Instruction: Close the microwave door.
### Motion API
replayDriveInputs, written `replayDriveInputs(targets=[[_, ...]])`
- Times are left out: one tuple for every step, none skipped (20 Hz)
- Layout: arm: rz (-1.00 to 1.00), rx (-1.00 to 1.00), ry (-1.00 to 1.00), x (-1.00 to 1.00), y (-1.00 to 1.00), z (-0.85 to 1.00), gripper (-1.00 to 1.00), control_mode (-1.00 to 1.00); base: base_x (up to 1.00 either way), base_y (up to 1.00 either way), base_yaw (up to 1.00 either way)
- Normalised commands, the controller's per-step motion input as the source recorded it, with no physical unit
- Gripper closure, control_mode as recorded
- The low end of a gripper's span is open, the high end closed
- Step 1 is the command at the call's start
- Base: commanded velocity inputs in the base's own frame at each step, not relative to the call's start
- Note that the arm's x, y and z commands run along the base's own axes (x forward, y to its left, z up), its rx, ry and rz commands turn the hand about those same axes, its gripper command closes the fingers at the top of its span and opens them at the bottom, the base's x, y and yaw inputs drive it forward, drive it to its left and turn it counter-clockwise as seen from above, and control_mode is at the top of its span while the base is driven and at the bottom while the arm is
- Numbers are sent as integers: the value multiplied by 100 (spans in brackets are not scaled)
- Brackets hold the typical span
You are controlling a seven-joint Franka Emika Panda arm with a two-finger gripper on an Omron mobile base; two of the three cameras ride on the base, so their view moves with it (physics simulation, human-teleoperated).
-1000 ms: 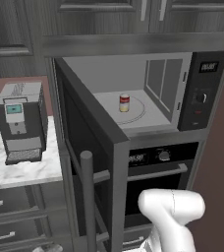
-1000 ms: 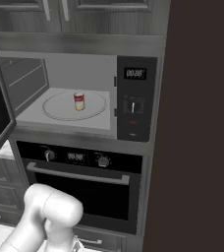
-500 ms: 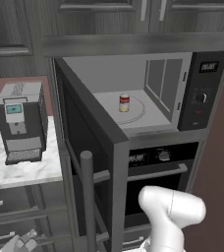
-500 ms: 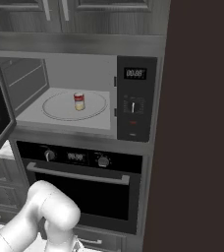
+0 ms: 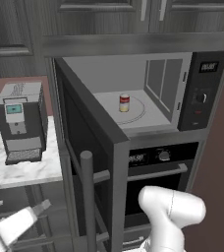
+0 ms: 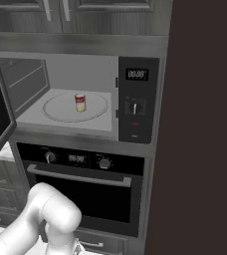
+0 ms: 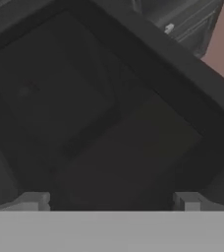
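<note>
The microwave sits built in above the oven, and the microwave door stands swung wide out from the microwave's left side, handle toward the robot. Pushing near the hinge or glancing off the panel could stall the swing or leave it ajar; the can on the microwave's turntable sits clear. The arm folds low left of the door. The end effector, fingers spread and empty, faces a dark panel.
</note>
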Motion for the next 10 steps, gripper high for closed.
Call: replayDriveInputs(targets=[[0, 0, 17, 0, -69, 61, -100, -100, 0, 0, 0], [0, 0, 16, 0, -81, 61, -100, -100, 0, 0, 0], [1, 0, 15, 0, -89, 59, -100, -100, 0, 0, 0], [3, 0, 13, 0, -99, 60, -100, -100, 0, 0, 0], [5, 0, 13, 0, -100, 56, -100, -100, 0, 0, 0], [7, 1, 11, 0, -100, 54, -100, -100, 0, 0, 0], [9, 1, 11, 0, -100, 54, -100, -100, 0, 0, 0], [10, 2, 10, 0, -100, 51, -100, -100, 0, 0, 0], [12, 3, 9, 0, -100, 51, -100, -100, 0, 0, 0], [14, 3, 8, 0, -100, 51, -100, -100, 0, 0, 0]])
